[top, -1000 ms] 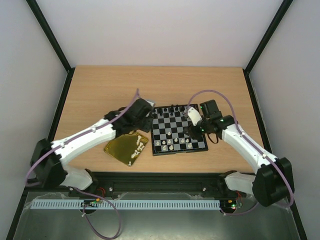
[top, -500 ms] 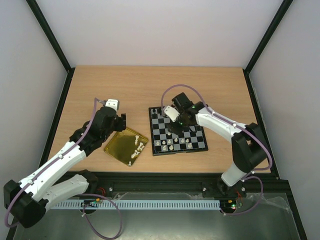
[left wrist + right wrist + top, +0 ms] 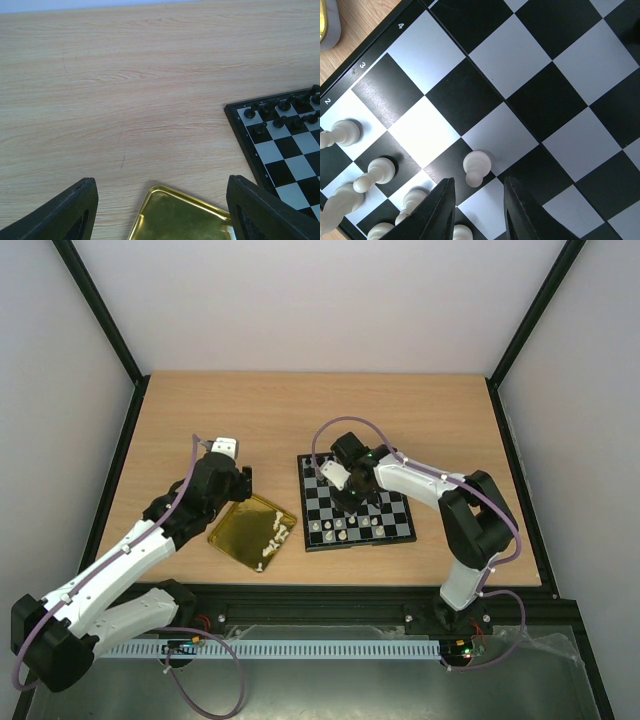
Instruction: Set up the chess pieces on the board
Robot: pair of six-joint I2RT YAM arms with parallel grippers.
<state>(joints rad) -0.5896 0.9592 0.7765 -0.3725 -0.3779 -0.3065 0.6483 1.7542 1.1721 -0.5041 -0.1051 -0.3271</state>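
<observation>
– What's on the light wooden worktop [image 3: 300,410]?
– One small black-and-grey checked chessboard [image 3: 400,515], with one shiny gold square tray [image 3: 235,530] left of it.
– Fingers?
– Both pairs are spread and empty: left gripper [image 3: 161,179] by the tray's corner, right gripper [image 3: 479,181] over the chessboard.
– Tiny cream chessmen [image 3: 375,172]?
– Several on the board, more in the tray; one cream pawn [image 3: 476,167] stands at the tips.

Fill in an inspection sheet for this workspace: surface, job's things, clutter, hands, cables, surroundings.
Surface: light wooden table.
Job's things: board on the table; white pieces along its near rows, more loose in the gold tray beside it; black pieces on the far rows.
Clutter: nothing seen.
Hands: left hand open above the tray's far corner; right hand open, low over the board, fingertips either side of a white pawn, not touching.
Cables: purple cable looped over each arm.
Surroundings: pale walls, black frame posts.
</observation>
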